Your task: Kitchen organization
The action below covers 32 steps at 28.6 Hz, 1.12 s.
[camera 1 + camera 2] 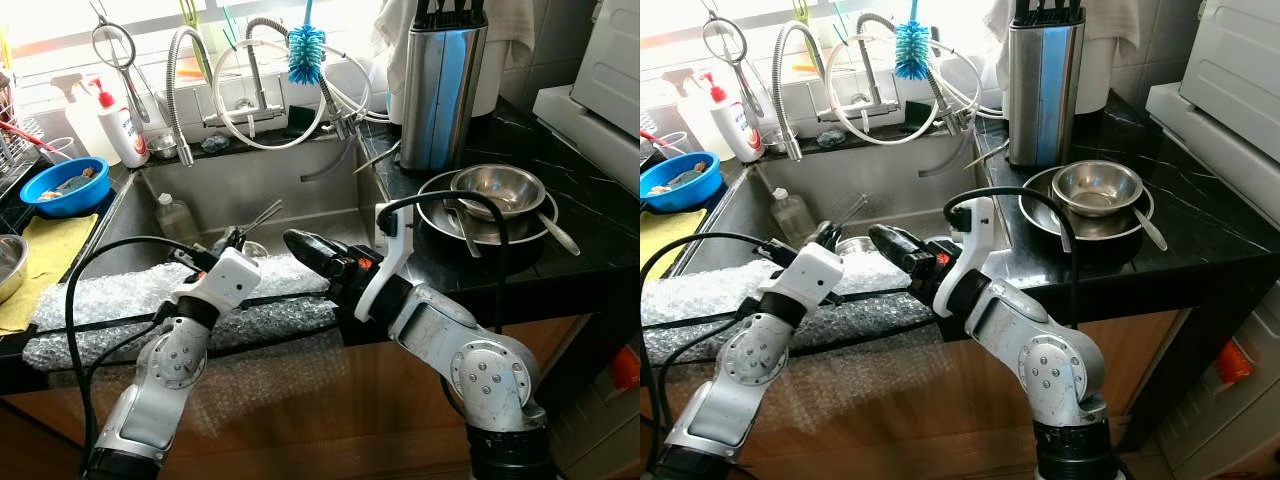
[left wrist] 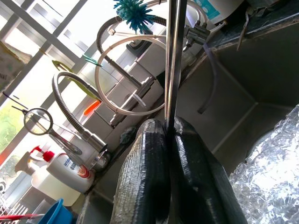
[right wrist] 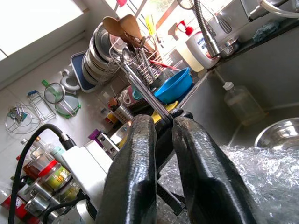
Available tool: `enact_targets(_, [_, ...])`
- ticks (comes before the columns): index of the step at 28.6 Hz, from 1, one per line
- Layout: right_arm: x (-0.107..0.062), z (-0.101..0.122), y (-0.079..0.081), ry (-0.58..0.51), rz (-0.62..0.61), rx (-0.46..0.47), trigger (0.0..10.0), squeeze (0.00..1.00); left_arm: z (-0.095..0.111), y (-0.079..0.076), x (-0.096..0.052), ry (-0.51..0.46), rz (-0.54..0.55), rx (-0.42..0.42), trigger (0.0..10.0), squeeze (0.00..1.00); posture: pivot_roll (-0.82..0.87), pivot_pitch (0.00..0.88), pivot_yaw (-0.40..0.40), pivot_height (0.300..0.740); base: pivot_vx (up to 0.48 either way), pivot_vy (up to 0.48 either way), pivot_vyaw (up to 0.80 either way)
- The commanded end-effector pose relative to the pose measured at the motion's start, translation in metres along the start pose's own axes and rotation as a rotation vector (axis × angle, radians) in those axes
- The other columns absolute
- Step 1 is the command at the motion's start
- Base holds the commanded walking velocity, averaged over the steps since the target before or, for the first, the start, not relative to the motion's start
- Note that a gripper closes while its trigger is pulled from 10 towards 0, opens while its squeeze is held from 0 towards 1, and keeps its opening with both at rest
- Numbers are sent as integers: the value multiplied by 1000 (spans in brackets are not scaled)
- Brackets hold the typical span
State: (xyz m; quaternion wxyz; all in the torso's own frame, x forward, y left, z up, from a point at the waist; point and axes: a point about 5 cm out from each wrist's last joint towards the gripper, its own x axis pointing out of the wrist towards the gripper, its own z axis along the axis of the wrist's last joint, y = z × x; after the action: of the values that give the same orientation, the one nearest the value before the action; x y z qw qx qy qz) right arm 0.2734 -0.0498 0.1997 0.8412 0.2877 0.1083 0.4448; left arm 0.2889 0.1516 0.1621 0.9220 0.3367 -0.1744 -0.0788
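A: What was the left gripper (image 1: 240,236) doing?

B: Fingers pinched tight on a pair of thin, long stainless-steel rods (image 2: 174,60), chopsticks by the look of them. The left wrist view showed them clamped between the two black pads and running straight out past the tips. From the head camera they stuck up over the steel sink basin (image 1: 250,185), above the sheet of clear bubble wrap (image 1: 120,300) draped on the sink's front edge.

A: And the right gripper (image 1: 302,245)?

B: Slightly open and empty. The right wrist view showed its fingers with nothing between them; the slim shiny metal rods seen past the tips were the chopsticks in the left gripper. It sat just beside the left gripper over the bubble wrap.

A: How would those handle?

B: Judged light, rigid and slick. Polished steel, probably wet from the sink, so it could slide or pivot in the pads. Two loose sticks could also scissor apart. Best hold was likely nearer the middle, both sticks squeezed together, not out at the end.

A: Fragile?

B: No, a drop would only clatter.

A: Anything nearby?

B: Stacked steel bowls with spoons (image 1: 495,200) on the black counter to the right, a tall steel knife block (image 1: 440,85) behind them, a blue plastic bowl (image 1: 65,185) far left.
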Motion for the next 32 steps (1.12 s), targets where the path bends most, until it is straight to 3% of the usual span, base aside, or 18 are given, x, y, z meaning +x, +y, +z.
enact_targets(1, [3,2,4,-9,12,-12,10000,1000,-1,7,2,-1,16,24,0,0,-106,0,127,740,0,0,0])
enact_targets(2, [3,2,4,-15,12,-15,10000,918,-1,8,2,-2,19,26,0,0,-105,0,127,740,0,0,0])
enact_targets(3, [3,5,4,-33,10,-19,10000,0,0,9,3,-2,26,31,0,0,-104,0,127,740,0,0,0])
enact_targets(9, [3,15,4,-112,6,-31,10000,0,0,17,5,-3,69,37,0,0,-105,0,128,740,0,0,0])
enact_targets(12, [0,25,-1,-196,-64,-93,10000,0,4,26,7,-16,140,-17,0,0,-105,0,128,740,0,0,0])
enact_targets(14, [-3,32,-5,-237,-126,-160,10000,0,5,33,8,-12,196,-77,0,0,-108,0,128,740,0,0,0])
enact_targets(17, [-7,35,-11,-228,-237,-422,10000,0,-1,43,8,26,285,-195,0,0,-108,0,127,740,0,0,0])
enact_targets(18, [-7,29,-14,-188,-281,-581,10000,0,-4,45,8,41,312,-241,0,0,-110,0,127,740,0,0,0])
enact_targets(19, [-7,29,-14,-188,-281,-581,10000,0,-4,45,8,41,312,-241,0,0,-110,0,127,740,0,0,0])
enact_targets(20, [-10,24,-19,-177,-326,-676,10000,0,-6,46,7,53,333,-283,0,0,-108,0,125,740,0,0,0])
enact_targets(28, [-32,12,-30,-293,-507,-806,10000,0,-12,47,3,82,377,-402,0,0,-112,0,123,740,0,0,0])
enact_targets(29, [-35,11,-30,-300,-526,-850,10000,0,-12,47,3,85,378,-407,1451,0,-111,0,122,740,0,0,0])
enact_targets(30, [-39,9,-30,-311,-543,-905,10000,0,-13,46,3,88,378,-411,1451,0,-111,0,122,740,0,0,0])
enact_targets(32, [-40,8,-31,-318,-547,-920,10000,0,-13,47,3,89,378,-414,1451,0,-111,0,122,740,0,0,0])
